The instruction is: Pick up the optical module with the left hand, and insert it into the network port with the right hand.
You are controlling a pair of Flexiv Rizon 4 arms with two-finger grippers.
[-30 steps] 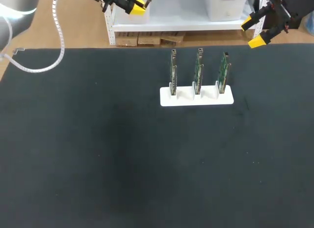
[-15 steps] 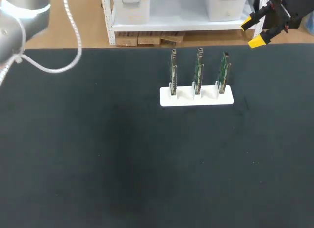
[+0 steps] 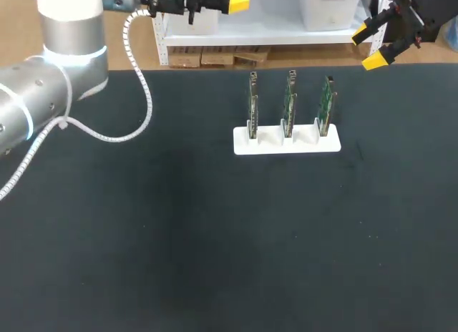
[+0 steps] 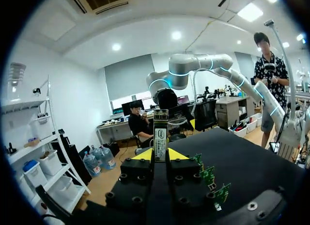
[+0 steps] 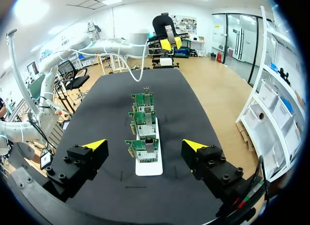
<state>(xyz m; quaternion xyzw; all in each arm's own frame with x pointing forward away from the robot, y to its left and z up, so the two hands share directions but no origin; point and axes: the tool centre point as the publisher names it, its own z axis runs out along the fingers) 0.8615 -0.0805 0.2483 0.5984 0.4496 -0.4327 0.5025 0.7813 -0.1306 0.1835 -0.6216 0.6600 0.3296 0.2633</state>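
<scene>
Yellow tips of your left gripper pinch the slim, boxy metal optical module, at 11 o'clock from the white rack. Three flat green boards stand in its slots. Your right gripper gapes wide at 2 o'clock.

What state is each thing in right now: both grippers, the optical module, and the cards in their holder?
Left gripper: shut on the optical module.
Optical module: clamped in the left gripper, sticking out past its tips.
Right gripper: open, empty.
Three network cards: standing upright, one per slot.
White holder: lying flat on the table.
</scene>
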